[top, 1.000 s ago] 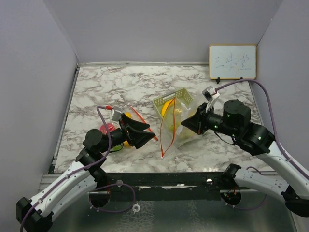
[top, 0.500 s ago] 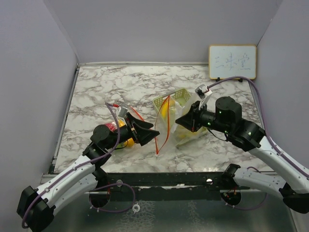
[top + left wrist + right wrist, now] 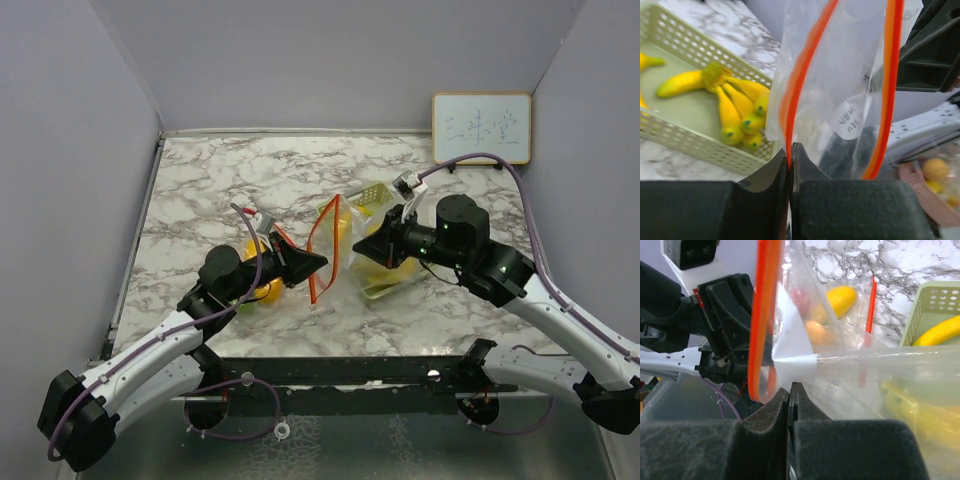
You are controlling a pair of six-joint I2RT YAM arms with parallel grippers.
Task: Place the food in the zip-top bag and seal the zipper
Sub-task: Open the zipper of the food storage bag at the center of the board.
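Zip-top bag, crinkly clear film, hung stretched in mid-air. Left gripper pinched its thin red-orange zipper; right gripper clamped the clear wall. Glossy curved yellow food lay in the perforated pale-green tray.

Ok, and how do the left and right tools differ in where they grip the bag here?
The left tool pinches the red-orange zipper itself; the right tool pinches clear film of the zip-top bag beside that strip. The left tool holds the mouth's left side, the right tool its right, by the green tray. Both are shut on the bag.
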